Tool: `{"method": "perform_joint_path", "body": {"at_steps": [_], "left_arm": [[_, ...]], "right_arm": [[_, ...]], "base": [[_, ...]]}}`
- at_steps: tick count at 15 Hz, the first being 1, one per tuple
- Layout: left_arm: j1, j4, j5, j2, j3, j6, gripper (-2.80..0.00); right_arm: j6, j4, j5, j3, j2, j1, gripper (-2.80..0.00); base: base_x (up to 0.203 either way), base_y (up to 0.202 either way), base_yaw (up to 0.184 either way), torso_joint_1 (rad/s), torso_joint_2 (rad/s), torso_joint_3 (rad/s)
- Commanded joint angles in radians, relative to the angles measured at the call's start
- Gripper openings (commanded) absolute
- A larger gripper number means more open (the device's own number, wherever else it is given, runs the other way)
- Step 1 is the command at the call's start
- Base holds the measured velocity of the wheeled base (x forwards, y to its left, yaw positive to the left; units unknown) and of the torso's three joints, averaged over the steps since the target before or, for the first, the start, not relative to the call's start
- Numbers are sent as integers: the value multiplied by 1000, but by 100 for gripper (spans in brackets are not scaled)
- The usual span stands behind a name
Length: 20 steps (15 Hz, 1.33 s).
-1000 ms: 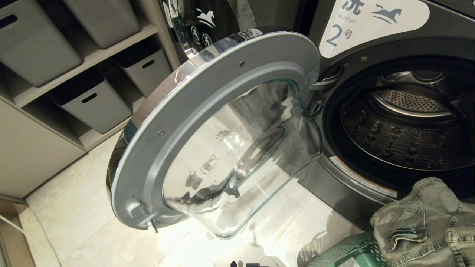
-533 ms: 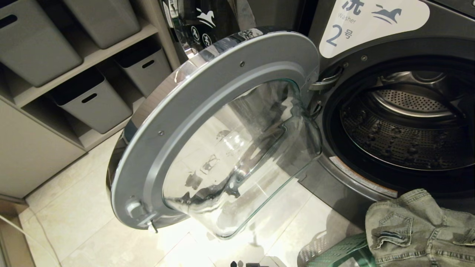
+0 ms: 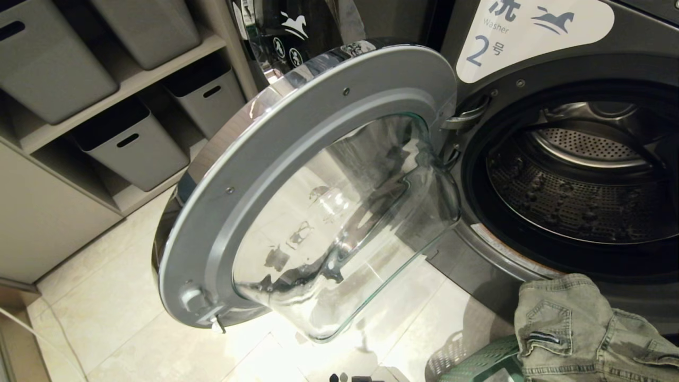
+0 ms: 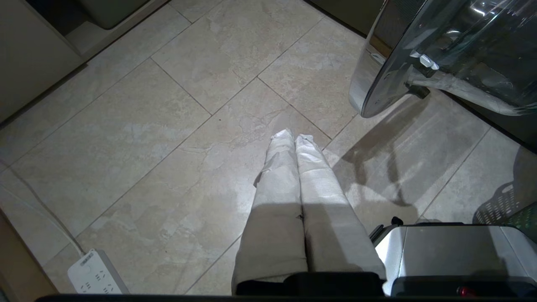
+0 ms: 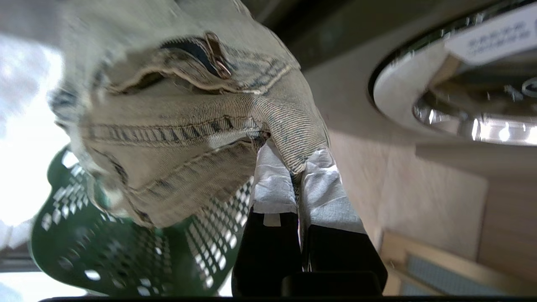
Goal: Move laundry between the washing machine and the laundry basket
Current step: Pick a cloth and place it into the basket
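Right wrist view | right hand [image 5: 295, 174] clamped on laundry [image 5: 188, 126] above laundry basket [image 5: 126, 251] | left hand [image 4: 293, 138] closed, empty

The left gripper [image 4: 293, 136] ends in two long, flat fingers [image 4: 279, 176] wrapped in pale, creased white fabric tape; they taper toward blunt tips and widen toward a black housing at their base. Beside that base sits a silver-grey metal body panel [image 4: 453, 247] with rounded corners, black trim and a small red dot on its lower edge. The right gripper [image 5: 295, 167] shows the same white, wrinkled wrapping on its fingertips [image 5: 323, 188], a small white tab on one finger, and glossy black finger bodies [image 5: 268, 251] below, joined to a black mount.
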Motion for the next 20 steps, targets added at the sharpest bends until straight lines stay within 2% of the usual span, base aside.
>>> {"method": "perform_joint_path", "body": {"at_steps": [1,5,10,15,17,20], "left_arm": [[1,0,0,1,2,0,-280],[1,0,0,1,2,0,-280],[1,0,0,1,2,0,-280],[1,0,0,1,2,0,-280],[1,0,0,1,2,0,-280],[-1,0,0,1,2,0,-280]], "right_arm": [[2,-1,2,1,141,-25,-280],[43,0,14,1,346,-72,-280],[167,4,33,0,536,-117,-280],[246,-2,155,-27,811,-135,-280],[287,-4,195,-77,940,-152,-280],[308,-4,268,-186,1117,-207,-280]], "base": [[0,0,0,0,0,0],[0,0,0,0,0,0],[0,0,0,0,0,0],[0,0,0,0,0,0],[0,0,0,0,0,0],[0,0,0,0,0,0]]}}
